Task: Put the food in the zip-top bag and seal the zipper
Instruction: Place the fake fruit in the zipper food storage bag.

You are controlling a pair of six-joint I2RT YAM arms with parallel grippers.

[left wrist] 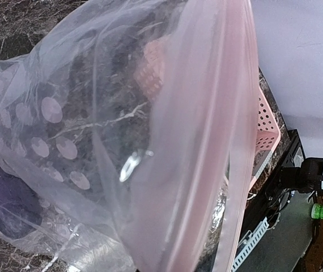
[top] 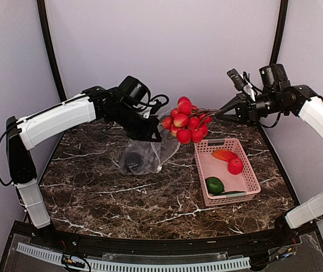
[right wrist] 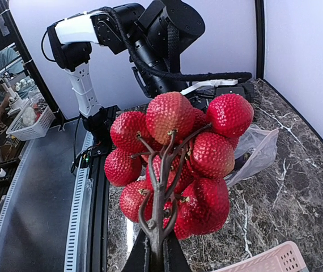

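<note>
**Overhead view.** The left gripper [top: 152, 135], its jaws pressed together on the upper edge of the zip-top bag [top: 144, 156], holds the bag at centre frame, with the bag's lower part resting on the marble table [top: 122, 198]. A dark eggplant [top: 132, 162] lies inside the bag. The right gripper [top: 218, 113] pinches the brown stem of a cluster of red fruits [top: 185, 120], which hangs in the air at upper centre, just above and to the right of the bag's mouth. To the right of the bag, a pink basket [top: 253, 184] contains an orange-red oval [top: 225, 154], a red piece [top: 235, 165] and a green piece [top: 215, 185]. **Left wrist view.** The dotted film covers the left and middle of the frame, and the zipper [left wrist: 238, 113] runs top to bottom, right of centre. **Right wrist view.** The cluster occupies the centre, its stem entering the closed fingers at the bottom edge.
</note>
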